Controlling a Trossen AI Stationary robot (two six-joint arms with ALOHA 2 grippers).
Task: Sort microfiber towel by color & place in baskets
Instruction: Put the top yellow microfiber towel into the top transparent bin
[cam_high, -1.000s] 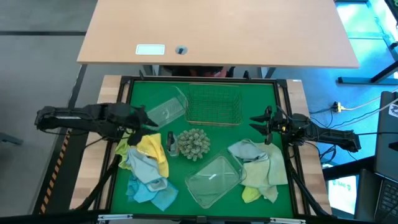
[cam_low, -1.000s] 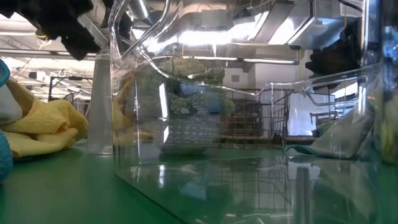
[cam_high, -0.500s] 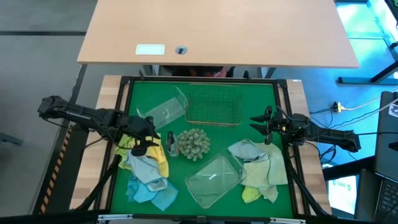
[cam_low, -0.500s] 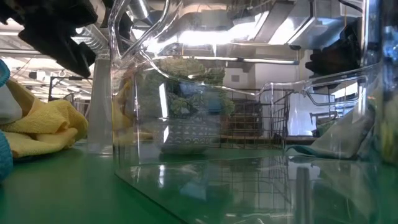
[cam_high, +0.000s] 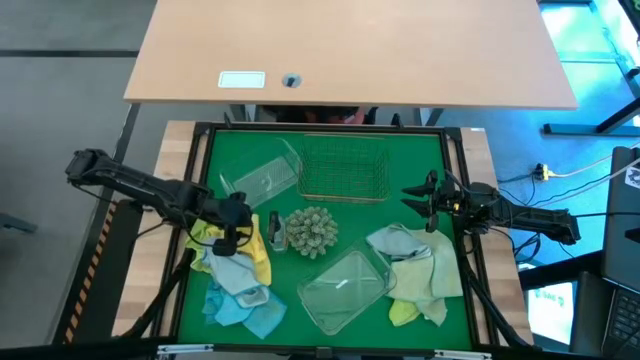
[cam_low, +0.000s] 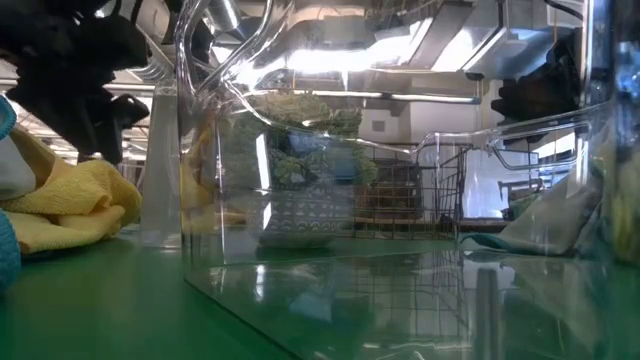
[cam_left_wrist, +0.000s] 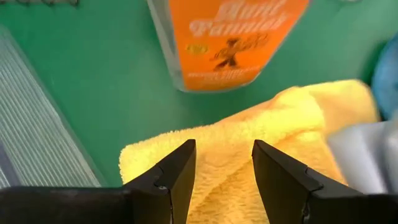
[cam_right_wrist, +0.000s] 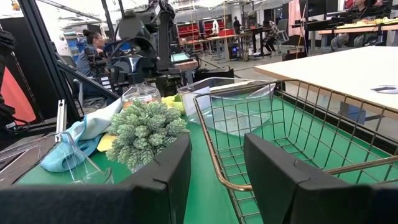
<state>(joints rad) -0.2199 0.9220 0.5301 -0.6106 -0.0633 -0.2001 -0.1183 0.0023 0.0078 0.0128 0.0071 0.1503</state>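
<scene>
— Yellow terry, soft and rumpled: that is how the yellow towel (cam_left_wrist: 249, 155) is looking on the left side of the green worktop (cam_high: 330, 208), heaped with the light blue towels (cam_high: 240, 295) lying just nearer the front edge.

— And the left gripper (cam_high: 232, 232)?

— It is hanging right over that yellow cloth with its fingers (cam_left_wrist: 174, 171) spread apart and nothing between them. Whether the tips are touching the pile, I cannot tell. A bottle with an orange label (cam_left_wrist: 233, 37) is standing just beyond the towel.

— What is lying on the other side?

— A second heap (cam_high: 415, 270), pale blue-grey on top, pale lime below with a bit of yellow showing at the front, is sitting on the right, touching the clear tub (cam_high: 345, 290) that is resting askew at front centre.

— The other baskets?

— Another clear tub (cam_high: 262, 180) is sitting tilted at the back left, and the wire-mesh basket (cam_high: 343, 168) is standing just beside it at the back centre. A spiky grey-green ball (cam_high: 311, 231) is sitting in the middle, between them all.

— And the right gripper (cam_high: 428, 208)?

— It is waiting at the right edge, near the wire basket, its fingers parted and holding nothing.
</scene>
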